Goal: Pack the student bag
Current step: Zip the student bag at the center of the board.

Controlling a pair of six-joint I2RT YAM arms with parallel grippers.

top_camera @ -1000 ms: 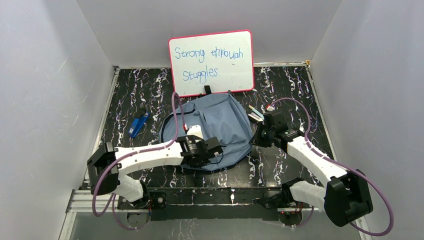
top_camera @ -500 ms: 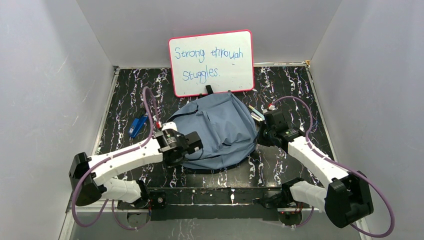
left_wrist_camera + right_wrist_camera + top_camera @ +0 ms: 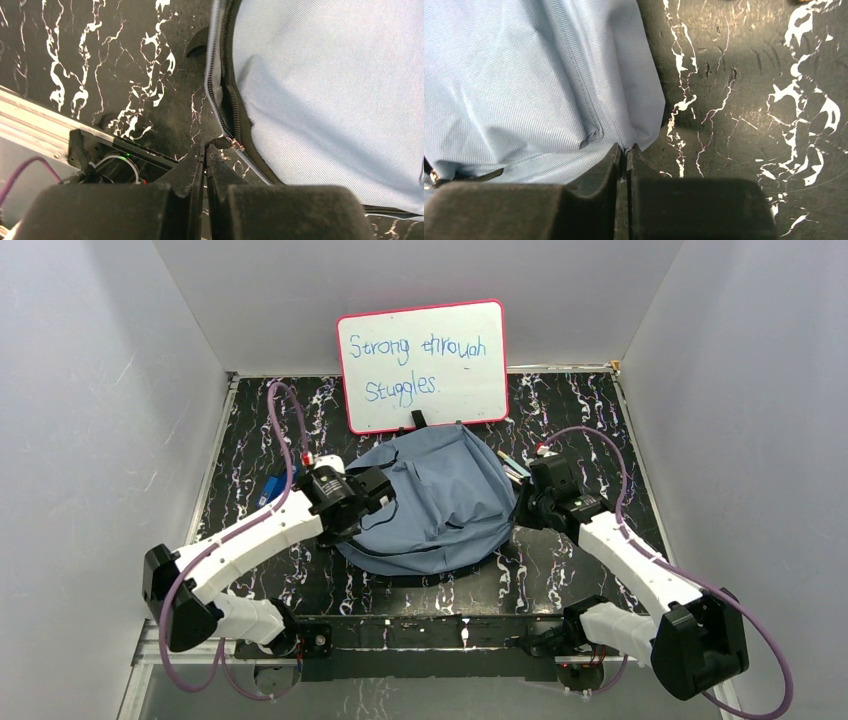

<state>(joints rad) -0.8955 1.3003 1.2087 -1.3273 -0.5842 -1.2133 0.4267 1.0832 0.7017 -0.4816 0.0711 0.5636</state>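
We find the bag (image 3: 440,505) lying flat in the middle of the table (image 3: 560,420), just in front of the whiteboard (image 3: 425,365), with one arm at each side of it. The left gripper (image 3: 205,150) has its jaws pressed together on the dark zipper pull (image 3: 223,143) at the bag's left edge. The right gripper (image 3: 625,150) is closed on a fold of cloth at the bag's right edge, which we read as bracing the bag. The zipper (image 3: 231,100) appears parted on one side of the slider and joined on the other, so we judge closing to be under way and not yet complete. What is already inside cannot be seen. A blue object (image 3: 270,490) lies on the table beside the left arm, and some small items (image 3: 515,468) (too small to identify) lie beside the bag's right edge. If these belong in the bag, packing is unfinished.
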